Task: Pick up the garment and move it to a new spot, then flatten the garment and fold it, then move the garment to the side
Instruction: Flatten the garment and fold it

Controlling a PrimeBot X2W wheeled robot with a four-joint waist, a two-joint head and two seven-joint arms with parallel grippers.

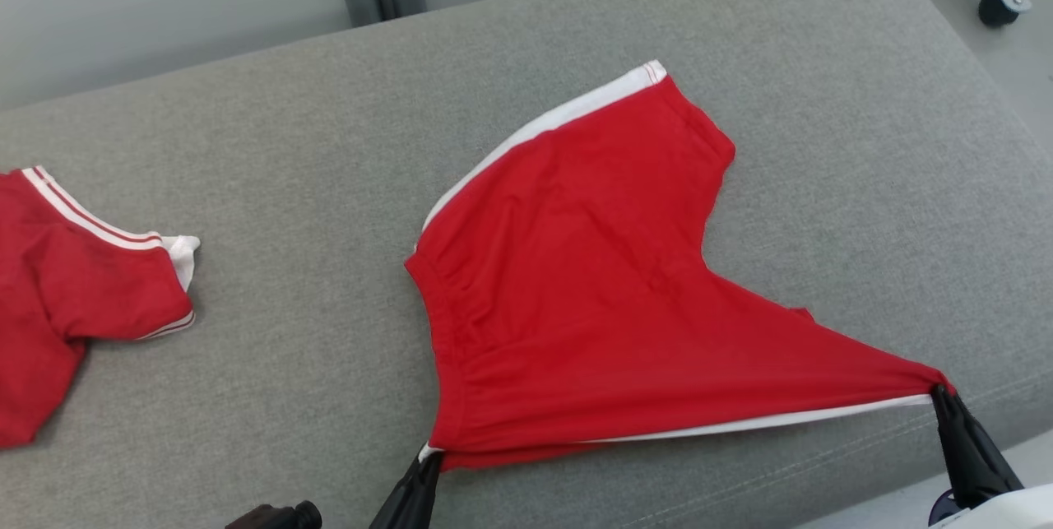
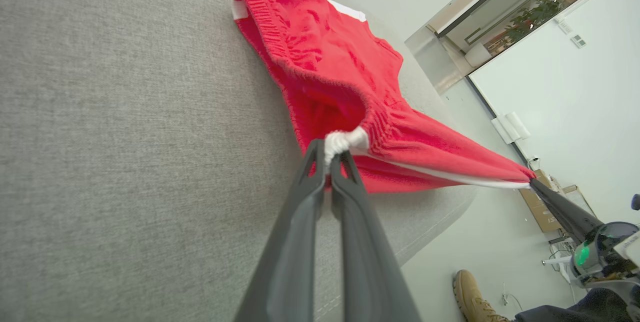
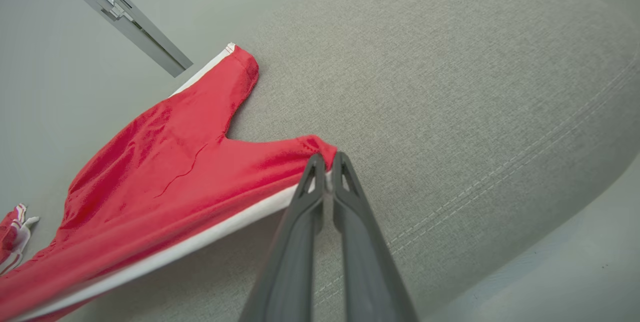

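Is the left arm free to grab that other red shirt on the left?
Probably not yet: its tool is shut on the shorts at a waistband corner. The shirt lies apart, with nothing between.

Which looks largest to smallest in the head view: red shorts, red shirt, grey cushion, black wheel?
1. grey cushion, largest by far
2. red shorts
3. red shirt, though the left edge cuts it off, so its full size is unsure
4. black wheel, smallest, but also farthest from the camera
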